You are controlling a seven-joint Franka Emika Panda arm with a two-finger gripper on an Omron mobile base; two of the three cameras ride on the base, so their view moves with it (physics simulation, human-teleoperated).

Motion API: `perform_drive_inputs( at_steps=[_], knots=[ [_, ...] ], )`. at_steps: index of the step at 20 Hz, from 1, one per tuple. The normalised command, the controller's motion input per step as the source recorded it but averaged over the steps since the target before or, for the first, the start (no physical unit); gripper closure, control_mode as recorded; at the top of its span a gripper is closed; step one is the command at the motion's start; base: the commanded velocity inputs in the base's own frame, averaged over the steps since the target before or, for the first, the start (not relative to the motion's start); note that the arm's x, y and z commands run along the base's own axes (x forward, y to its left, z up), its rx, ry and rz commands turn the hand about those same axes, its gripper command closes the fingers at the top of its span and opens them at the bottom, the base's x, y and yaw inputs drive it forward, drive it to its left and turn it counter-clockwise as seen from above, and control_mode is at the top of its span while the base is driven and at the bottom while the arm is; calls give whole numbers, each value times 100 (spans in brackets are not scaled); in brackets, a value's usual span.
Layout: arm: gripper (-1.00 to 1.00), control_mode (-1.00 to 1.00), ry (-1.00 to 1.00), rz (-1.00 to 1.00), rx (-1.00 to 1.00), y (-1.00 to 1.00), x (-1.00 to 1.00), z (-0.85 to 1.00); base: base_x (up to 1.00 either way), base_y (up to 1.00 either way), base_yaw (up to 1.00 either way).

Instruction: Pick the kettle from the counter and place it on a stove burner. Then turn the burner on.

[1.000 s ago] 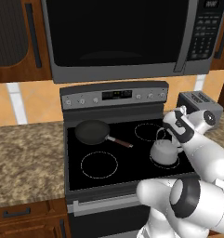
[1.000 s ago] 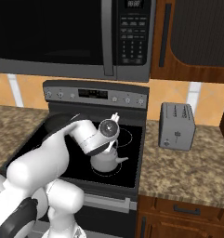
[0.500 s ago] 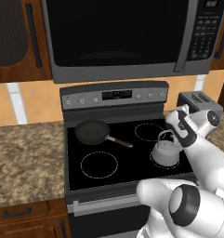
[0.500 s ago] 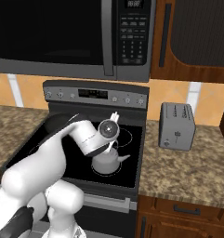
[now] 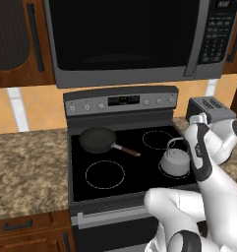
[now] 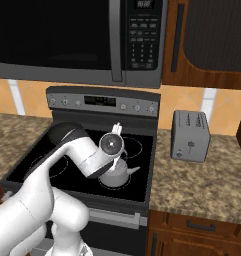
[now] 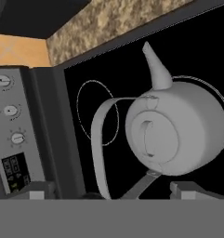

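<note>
Lifted a little and drawn back since a second ago, the pincer [image 7: 108,189] hangs just above the kettle [image 5: 175,161], fingers spread, gripping nothing. Kettle sits on the stove burner [image 5: 179,169] at the cooktop's front right corner, diagonally across from the frying pan [image 5: 97,139].

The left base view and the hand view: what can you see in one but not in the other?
Left base view alone: a frying pan on the back left of the cooktop, the microwave above, the toaster on the counter. Hand view alone: the kettle's spout close up and the tool's fingertips spread either side of the handle. Both: the kettle standing on a stove burner, and the stove's knobs.
</note>
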Motion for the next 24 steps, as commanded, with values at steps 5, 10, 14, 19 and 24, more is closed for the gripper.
perform_drive_inputs(
  at_steps=[5, 10, 14, 19, 24],
  knots=[
    [-100, -100, -7, 28, -6, -20, -16, 73, 0, 0, 0],
    [-100, -100, -9, 27, -27, -4, -1, 82, 0, 0, 0],
    [-100, -100, -20, 46, -25, -42, -14, 57, 0, 0, 0],
    [-100, -100, -1, 36, -30, -52, 7, 1, 0, 0, 0],
    [-100, -100, -5, 21, -31, -28, 55, -9, 0, 0, 0]
  ],
)
